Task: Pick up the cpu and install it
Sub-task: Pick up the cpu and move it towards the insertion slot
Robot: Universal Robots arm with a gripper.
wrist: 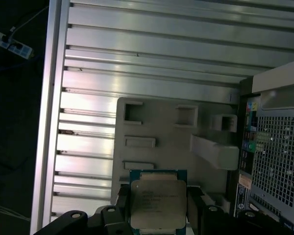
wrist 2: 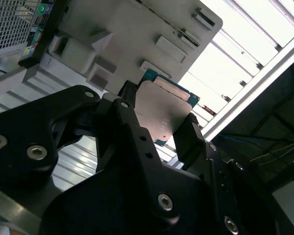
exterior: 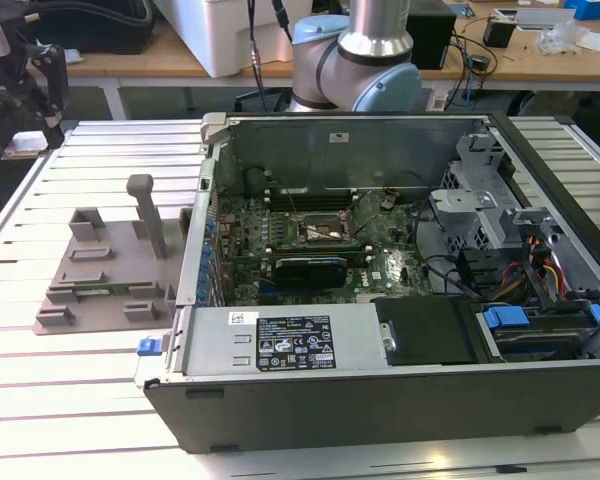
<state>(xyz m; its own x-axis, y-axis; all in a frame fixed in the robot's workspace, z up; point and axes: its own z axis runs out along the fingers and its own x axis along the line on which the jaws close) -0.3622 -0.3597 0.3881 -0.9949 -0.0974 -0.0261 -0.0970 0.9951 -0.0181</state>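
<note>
Above the slatted tabletop (wrist: 137,49), the arm's black jaws are clamped on two opposite edges of the cpu (wrist: 158,203), holding it clear of the surface with its silvery metal top turned to the camera in the first wrist view. Below it lies the grey plastic tray (wrist: 161,132), near the tabletop's edge at the exterior view's left, just beside the open computer case (exterior: 380,400) with its motherboard (exterior: 310,235) exposed.

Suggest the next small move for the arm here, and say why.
Probably carry the cpu sideways toward the motherboard socket in the open case: the gripper clamps it by two opposite edges, and it appears lifted clear above the grey tray.
</note>
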